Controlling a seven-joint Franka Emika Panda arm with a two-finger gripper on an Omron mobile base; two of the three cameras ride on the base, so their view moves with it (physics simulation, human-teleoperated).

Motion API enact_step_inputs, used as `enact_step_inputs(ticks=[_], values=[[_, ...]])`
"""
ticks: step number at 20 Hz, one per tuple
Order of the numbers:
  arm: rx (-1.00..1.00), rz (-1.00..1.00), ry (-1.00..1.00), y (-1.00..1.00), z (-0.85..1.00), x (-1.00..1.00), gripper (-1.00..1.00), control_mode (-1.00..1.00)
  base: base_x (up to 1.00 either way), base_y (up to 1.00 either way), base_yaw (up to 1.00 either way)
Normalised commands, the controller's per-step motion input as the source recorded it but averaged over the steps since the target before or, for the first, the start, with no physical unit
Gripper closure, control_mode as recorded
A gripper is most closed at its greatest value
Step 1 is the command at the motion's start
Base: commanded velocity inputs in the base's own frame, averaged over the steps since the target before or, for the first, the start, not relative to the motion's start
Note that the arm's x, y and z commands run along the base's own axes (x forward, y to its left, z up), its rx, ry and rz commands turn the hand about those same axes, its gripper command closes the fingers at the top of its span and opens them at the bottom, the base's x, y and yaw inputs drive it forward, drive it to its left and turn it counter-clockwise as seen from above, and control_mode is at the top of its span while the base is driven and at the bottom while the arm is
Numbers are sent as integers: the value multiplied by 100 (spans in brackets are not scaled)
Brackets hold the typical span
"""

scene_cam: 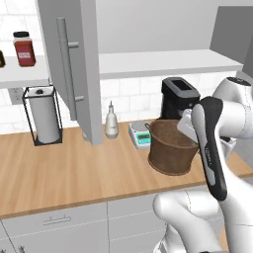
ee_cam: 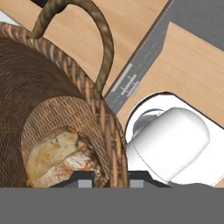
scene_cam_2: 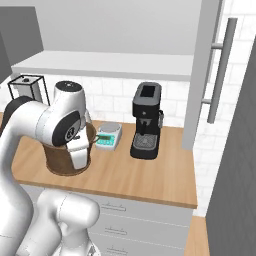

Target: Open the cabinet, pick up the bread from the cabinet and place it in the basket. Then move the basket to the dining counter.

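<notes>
The dark woven basket (scene_cam: 170, 148) (scene_cam_2: 59, 164) stands on the wooden counter (scene_cam: 74, 173) with the white tile backsplash. The golden-brown bread (ee_cam: 57, 155) lies on its bottom. My gripper (ee_cam: 111, 181) reaches down at the basket's (ee_cam: 52, 87) right side. It is shut on the rim, with one finger inside and one outside, just below a looped side handle (ee_cam: 103, 48). My hand (scene_cam: 187, 124) (scene_cam_2: 77, 150) covers that part of the rim in both base views. The cabinet door (scene_cam: 69, 64) (scene_cam_2: 200, 75) hangs open. The dining counter is out of view.
A black coffee machine (scene_cam: 178, 99) (scene_cam_2: 146, 120) and a small scale (scene_cam: 141, 134) (scene_cam_2: 109, 136) stand just behind the basket. A white bottle (scene_cam: 111, 121) and a paper towel holder (scene_cam: 44, 116) are further left. A red jar (scene_cam: 24, 48) sits on an open shelf beside the cabinet.
</notes>
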Motion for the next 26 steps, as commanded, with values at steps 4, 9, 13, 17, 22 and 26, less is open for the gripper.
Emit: enact_step_inputs(ticks=[4,9,13,17,22,26], values=[[1,0,0,0,0,-16,100,100,-22,0,0],[0,0,0,0,0,0,100,100,-93,4,15],[0,0,0,0,0,0,100,100,-46,12,89],[0,0,0,0,0,0,100,100,-16,0,100],[0,0,0,0,0,0,100,100,-13,0,100],[0,0,0,0,0,0,100,100,-14,0,100]])
